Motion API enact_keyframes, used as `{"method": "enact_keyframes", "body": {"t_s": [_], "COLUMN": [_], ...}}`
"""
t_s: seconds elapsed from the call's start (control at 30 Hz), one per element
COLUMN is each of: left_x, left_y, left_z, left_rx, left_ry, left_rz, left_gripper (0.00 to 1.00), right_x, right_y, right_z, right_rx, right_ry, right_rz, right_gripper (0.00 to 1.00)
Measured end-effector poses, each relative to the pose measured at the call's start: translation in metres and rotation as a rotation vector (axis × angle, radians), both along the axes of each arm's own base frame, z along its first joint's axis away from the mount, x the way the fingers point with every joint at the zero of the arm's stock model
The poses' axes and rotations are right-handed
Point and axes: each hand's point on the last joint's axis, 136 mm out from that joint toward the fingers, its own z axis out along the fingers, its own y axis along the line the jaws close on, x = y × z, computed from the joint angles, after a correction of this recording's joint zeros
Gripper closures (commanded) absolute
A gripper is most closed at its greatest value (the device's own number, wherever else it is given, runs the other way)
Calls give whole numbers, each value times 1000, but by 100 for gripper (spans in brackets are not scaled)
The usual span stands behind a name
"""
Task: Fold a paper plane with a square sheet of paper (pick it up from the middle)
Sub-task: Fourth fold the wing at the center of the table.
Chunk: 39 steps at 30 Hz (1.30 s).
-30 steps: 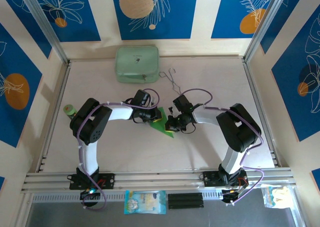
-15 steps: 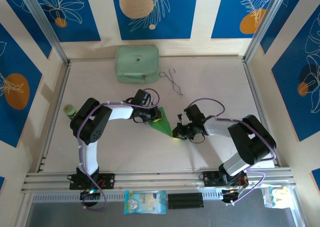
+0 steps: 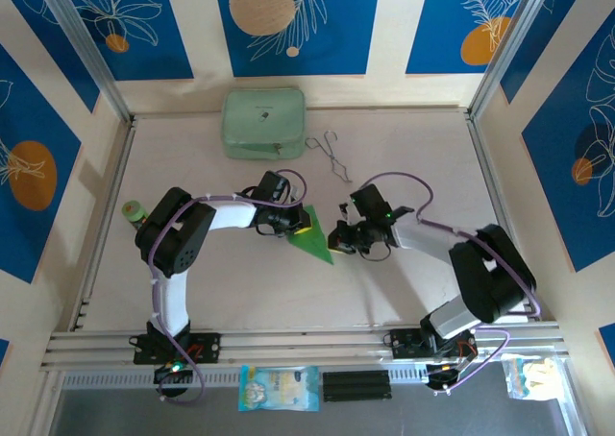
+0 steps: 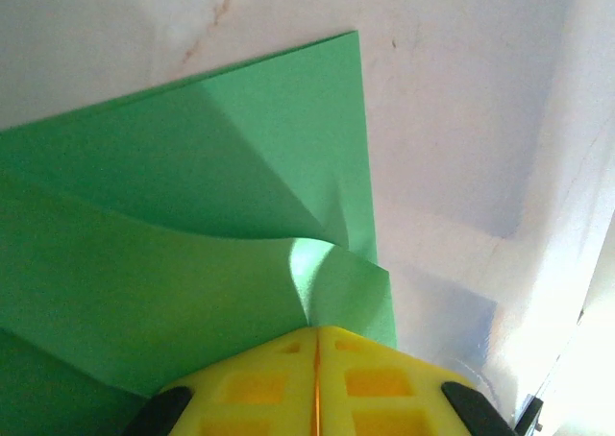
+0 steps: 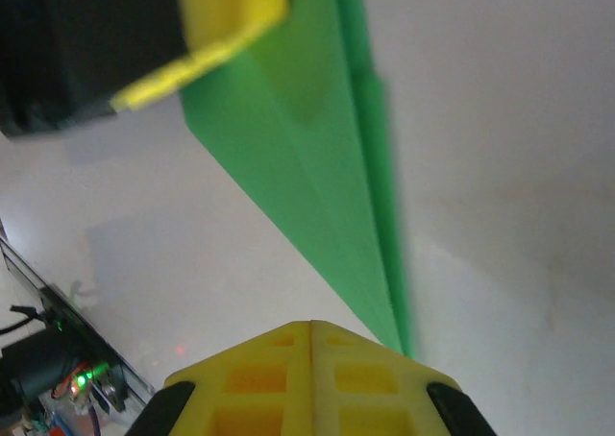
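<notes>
Swinging away from the front edge over the last half second, the right claw point(image 3: 338, 240) now sits just beside the right-hand long edge of the paper point(image 3: 317, 236); the left arm and the paper have stayed where they were. Nearest the arm bases is the paper's sharp tip, resting on the table point(image 3: 240, 292). From that tip the narrow green wedge runs away and to the left, widening as it goes. The right wrist view shows the right claw's yellow pads pressed together, with the tip of the wedge slipping past just beside the right pad. Whether the pads nip the paper or only lie against it cannot be told. At the wide end, the left claw point(image 3: 292, 225) is closed on the paper. Its wrist view shows the pads meeting over the green edge and the sheet buckling into a soft hump just ahead of them. The long axis thus lies between the two claws, the left one anchoring the wide end and the right one nearer the point. Any pressing or creasing would probably fall to the right claw, running along that diagonal. Well beyond them lie the wire tongs point(image 3: 332, 156), and farther still the pale case point(image 3: 263, 123) by the back wall.
</notes>
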Motion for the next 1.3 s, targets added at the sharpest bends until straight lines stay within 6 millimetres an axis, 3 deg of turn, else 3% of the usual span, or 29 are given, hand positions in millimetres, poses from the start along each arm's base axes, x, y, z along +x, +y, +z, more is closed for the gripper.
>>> {"method": "enact_keyframes", "body": {"t_s": [0.13,0.33,0.63,0.83,1.03,1.3], "left_x": [0,0,-2,-15,-34,-39], "left_y": [0,0,-3,-12,-18,-23], "left_z": [0,1,14,38,28,12], "left_rx": [1,0,15,-2,10,6], "left_ry": [2,2,-53,-147,-127,-101], "left_rz": [0,-1,-48,-110,-152,-174], "left_gripper": [89,87,81,89,93,92], "right_x": [9,7,10,10,11,11], "right_y": [9,5,8,7,6,7], "right_z": [-9,-39,-42,-42,-42,-43], "right_rx": [-10,-65,-63,-74,-82,-89], "right_ry": [14,77,84,86,93,105], "right_rz": [9,2,5,4,3,5], "right_gripper": [98,98,99,100,100,100]}}
